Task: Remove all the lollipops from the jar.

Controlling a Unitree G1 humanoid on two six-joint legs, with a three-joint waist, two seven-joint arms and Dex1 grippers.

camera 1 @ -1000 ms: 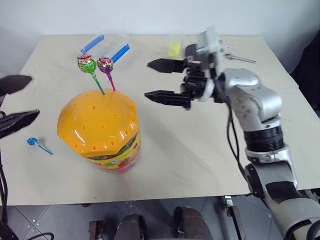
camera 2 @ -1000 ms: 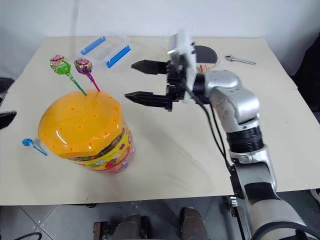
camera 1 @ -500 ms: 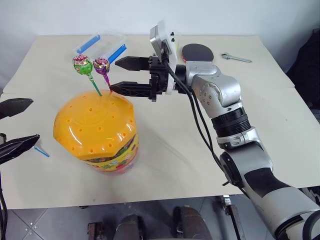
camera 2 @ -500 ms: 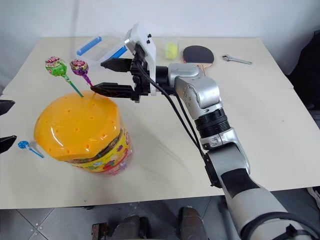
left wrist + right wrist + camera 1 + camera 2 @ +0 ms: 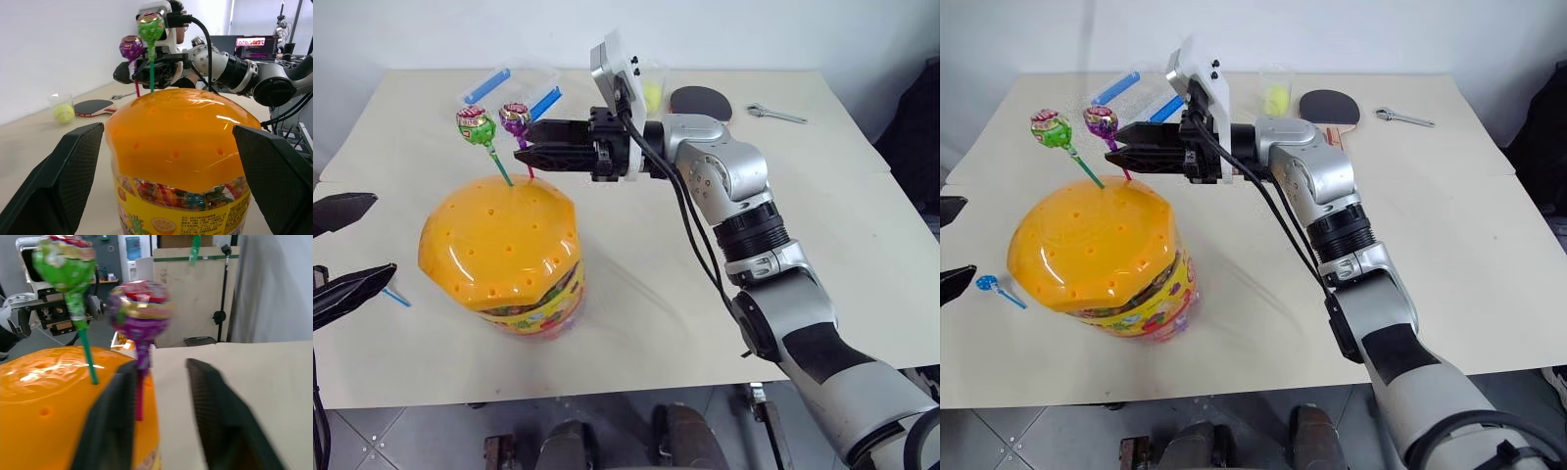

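Note:
The jar [image 5: 499, 245], a clear tub with an orange domed lid, stands on the table's left half. A green lollipop [image 5: 476, 125] and a purple lollipop [image 5: 515, 116] stand upright in holes in the lid. My right gripper [image 5: 519, 149] reaches level from the right. Its fingers [image 5: 110, 431] are a narrow gap apart on either side of the purple stick [image 5: 141, 391], which lies against one finger. A third lollipop [image 5: 986, 284], on a blue stick, lies on the table left of the jar. My left gripper [image 5: 384, 237] hangs wide open left of the jar, apart from it.
A clear box with blue clips [image 5: 514, 86] lies behind the lollipops. Further right along the back are a cup holding a yellow-green ball [image 5: 1275, 95], a dark paddle [image 5: 697, 100] and a wrench [image 5: 773, 115]. The table's front edge [image 5: 607, 382] runs close below the jar.
My right gripper has moved left to the purple lollipop, and its fingers have drawn in from wide open to a narrow gap around the stick. The left gripper has moved slightly toward the table's front edge.

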